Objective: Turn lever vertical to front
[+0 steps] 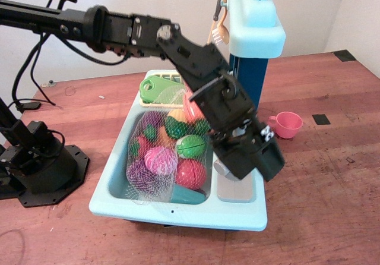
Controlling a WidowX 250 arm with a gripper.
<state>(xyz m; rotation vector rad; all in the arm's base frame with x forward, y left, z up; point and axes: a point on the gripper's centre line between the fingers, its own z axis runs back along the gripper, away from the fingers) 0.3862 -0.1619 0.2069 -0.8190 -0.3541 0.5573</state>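
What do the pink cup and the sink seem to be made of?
Pink cup: probably plastic, judging by its even pink colour and dull surface. Sink: probably moulded plastic, with a uniform pale blue colour, rounded edges and a slight sheen.

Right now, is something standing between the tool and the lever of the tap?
I cannot tell. The tool hangs low over the grey ledge of the toy sink, and its black body hides the lever. No separate object shows between them.

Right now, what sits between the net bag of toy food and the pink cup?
In the only view, the black gripper hangs between the net bag and pink cup, above the sink's grey panel; it hides the lever.
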